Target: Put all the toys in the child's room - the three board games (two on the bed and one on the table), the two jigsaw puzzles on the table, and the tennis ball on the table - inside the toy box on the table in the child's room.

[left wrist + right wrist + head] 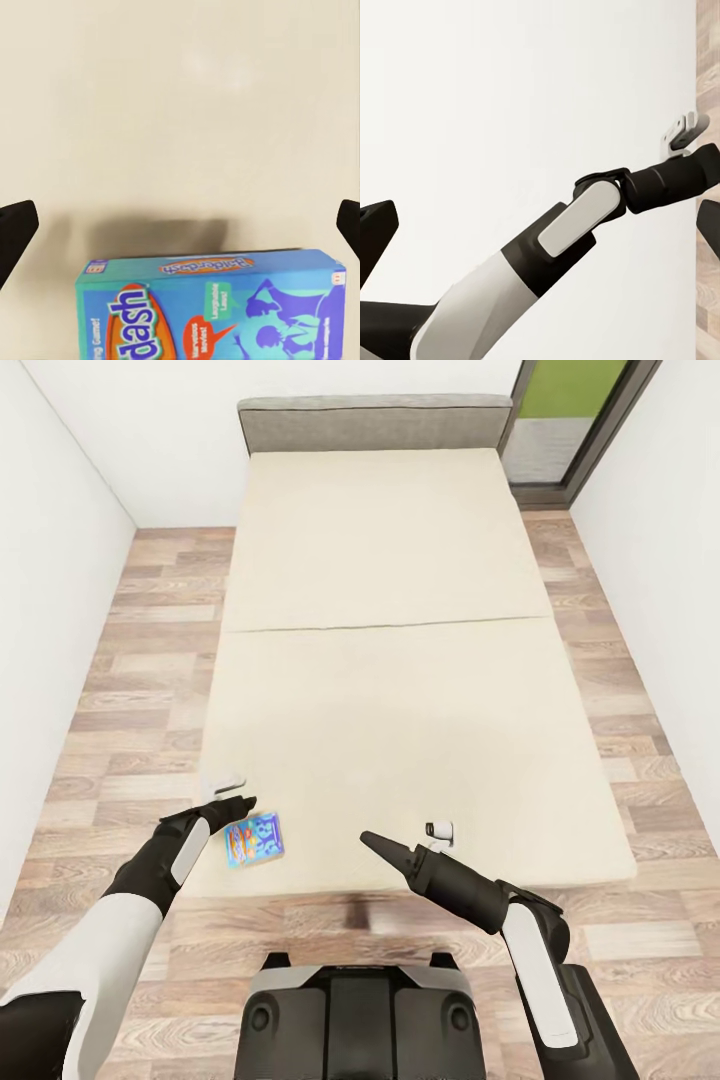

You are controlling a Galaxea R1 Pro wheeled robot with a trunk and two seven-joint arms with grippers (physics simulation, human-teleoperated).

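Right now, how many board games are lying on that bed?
1: a blue-teal board game lies near the bed's foot edge, beside the left gripper. No others visible.

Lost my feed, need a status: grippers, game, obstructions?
Left gripper open, above board game on bed. Right gripper empty, state unclear. Nothing blocking the game.

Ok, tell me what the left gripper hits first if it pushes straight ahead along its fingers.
Probably the bed mattress: the left gripper looks down at it, open, with the blue-teal board game just off centre. Depth is unclear.
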